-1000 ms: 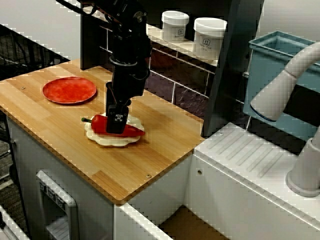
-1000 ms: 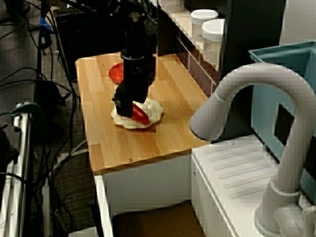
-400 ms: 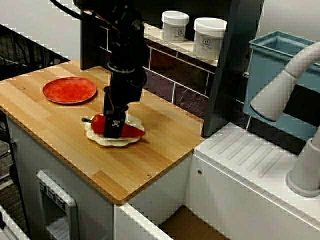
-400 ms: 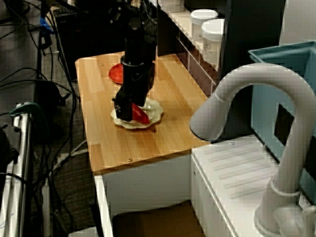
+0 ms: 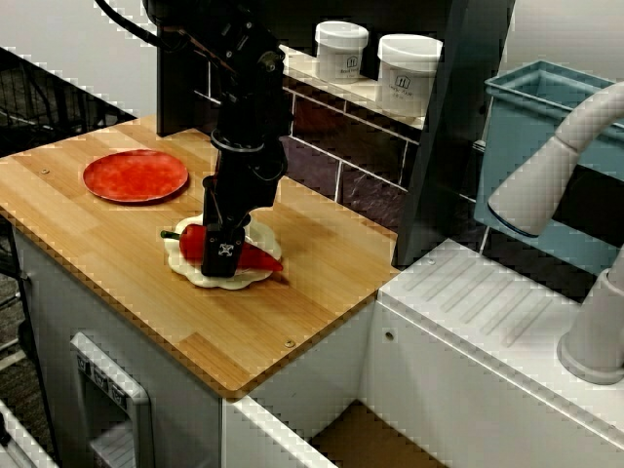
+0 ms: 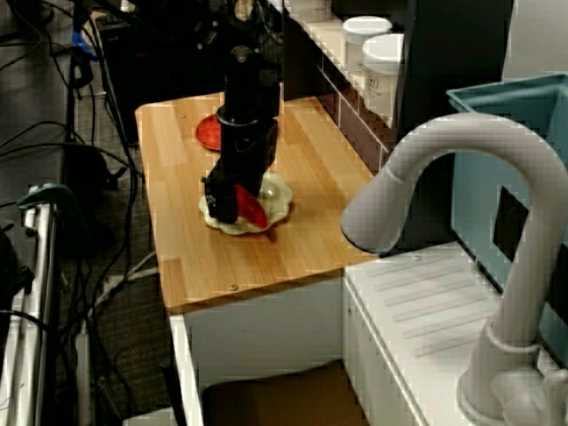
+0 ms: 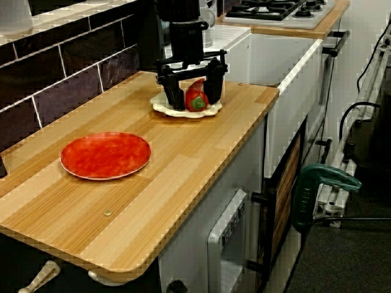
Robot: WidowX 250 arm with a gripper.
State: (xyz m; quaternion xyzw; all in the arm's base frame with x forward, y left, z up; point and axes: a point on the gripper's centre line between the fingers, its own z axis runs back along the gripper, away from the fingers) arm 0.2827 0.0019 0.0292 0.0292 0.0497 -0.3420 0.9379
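Red pepper (image 5: 258,258), glossy, long and tapering, with a green stem. It lies on its side on a cream scalloped plate (image 5: 200,278) near the middle of the wooden desk (image 5: 117,253), its pointed tip reaching just past the plate's rim. Black fingers (image 7: 174,94) are set wide, one on either side of the pepper, which nearly fills the gap; contact cannot be told. Flat red plate (image 5: 135,175) lies well apart on the desk. Two white jars (image 5: 341,49) stand on the shelf behind.
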